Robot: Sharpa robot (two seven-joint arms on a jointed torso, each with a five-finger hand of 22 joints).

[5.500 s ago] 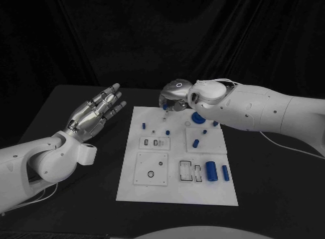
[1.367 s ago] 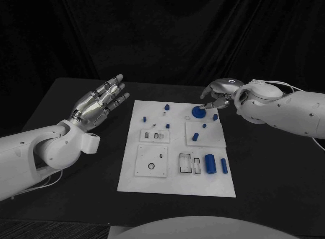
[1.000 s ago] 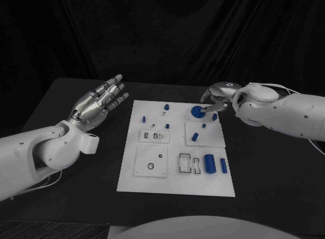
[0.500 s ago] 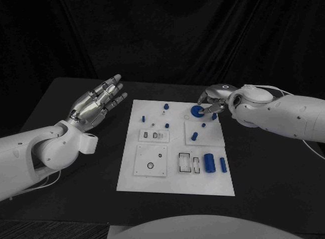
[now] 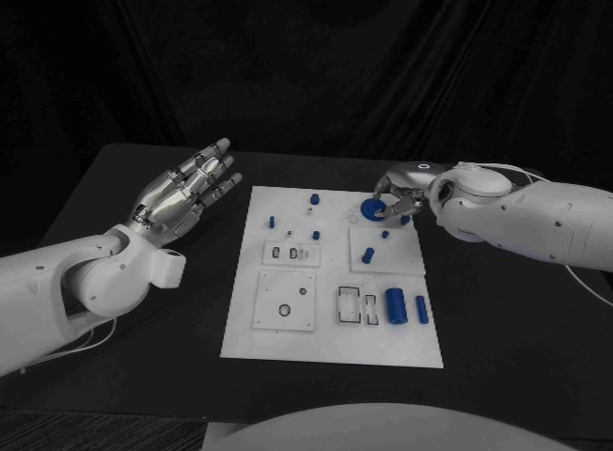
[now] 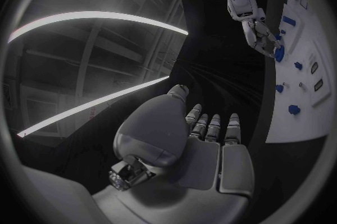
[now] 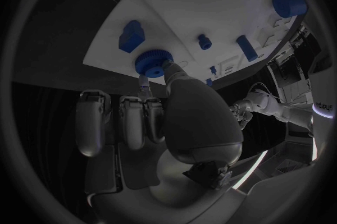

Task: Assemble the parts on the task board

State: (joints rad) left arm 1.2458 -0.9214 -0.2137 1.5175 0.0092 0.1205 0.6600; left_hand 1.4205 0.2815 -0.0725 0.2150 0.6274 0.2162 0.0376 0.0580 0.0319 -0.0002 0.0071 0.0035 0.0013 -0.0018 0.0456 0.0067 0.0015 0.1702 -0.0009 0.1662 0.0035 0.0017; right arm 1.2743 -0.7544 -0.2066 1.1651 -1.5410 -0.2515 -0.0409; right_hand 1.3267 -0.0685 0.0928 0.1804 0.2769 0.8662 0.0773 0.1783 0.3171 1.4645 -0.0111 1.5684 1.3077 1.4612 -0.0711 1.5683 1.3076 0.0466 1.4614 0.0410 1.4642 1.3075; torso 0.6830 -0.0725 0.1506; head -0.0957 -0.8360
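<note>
The white task board (image 5: 287, 343) lies flat at the table's centre, long side running from six to twelve o'clock, with shallow rectangular recesses in its near half. A round blue knurled disc (image 5: 373, 209) sits toward one o'clock on the board. Small blue pegs (image 5: 315, 200) stand toward twelve, and two blue cylinders (image 5: 396, 307) lie toward five.

blue round part (image 5: 371, 209) partly hidden by right hand (image 5: 404, 193) fingers (image 5: 392, 201)
</note>
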